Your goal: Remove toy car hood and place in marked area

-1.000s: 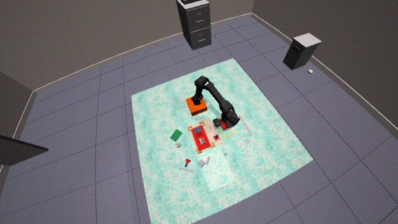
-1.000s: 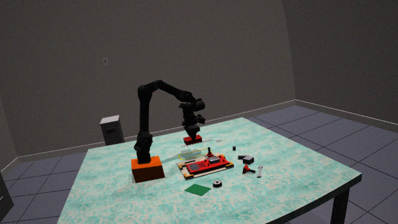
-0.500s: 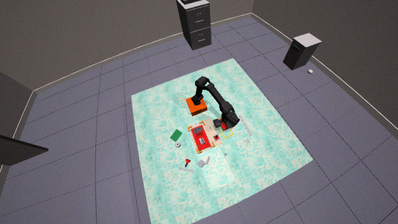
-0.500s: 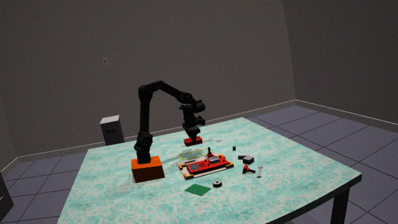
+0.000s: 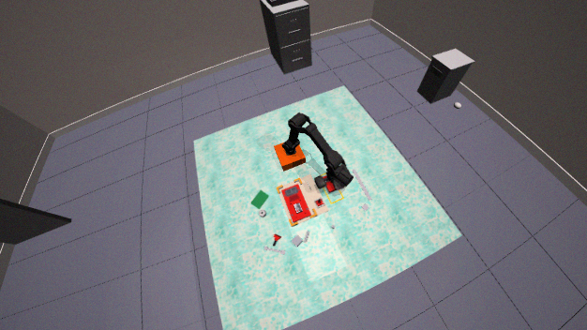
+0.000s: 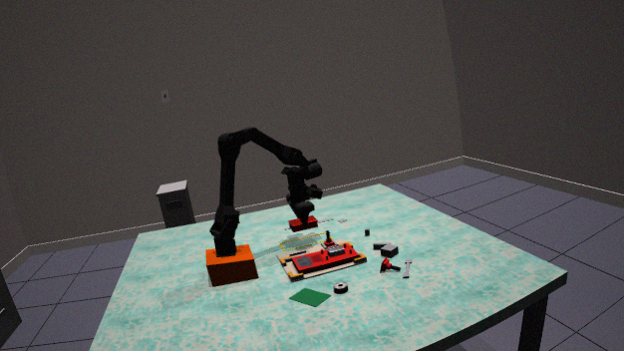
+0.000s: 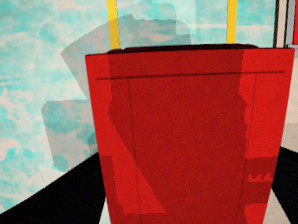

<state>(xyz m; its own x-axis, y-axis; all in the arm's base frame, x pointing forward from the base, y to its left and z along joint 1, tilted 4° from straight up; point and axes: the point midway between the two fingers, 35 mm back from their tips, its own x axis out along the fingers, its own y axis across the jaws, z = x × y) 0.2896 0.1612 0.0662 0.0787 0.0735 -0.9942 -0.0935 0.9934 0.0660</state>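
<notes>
Hood [image 7: 186,149]: being carried clear of the toy car [image 6: 326,257], hanging in the air just short of the marked area [image 7: 172,4] on the table [image 6: 449,279].
Gripper [image 6: 303,216]: gripping the hood between its fingers, which are standing fairly wide apart because the part itself is wide; nothing else is touching them.
Step in hand: carrying the removed hood across to the drop zone, as far as I am judging it (the lift-off from the car looks finished, since the part is hanging well apart from the chassis).
Next move: probably calling for a little more travel toward the yellow outline, then a straight descent until the hood is resting flat inside it, then opening and backing off so the fingers are touching nothing.
Look of the hood: a flat red rectangular panel with faint seam lines, filling most of the wrist view and hiding the near edge of the outline.
Marked area: a yellow rectangular frame lying just beside the car's base board [image 6: 299,273].
Risk: setting the panel down across the yellow line.
</notes>
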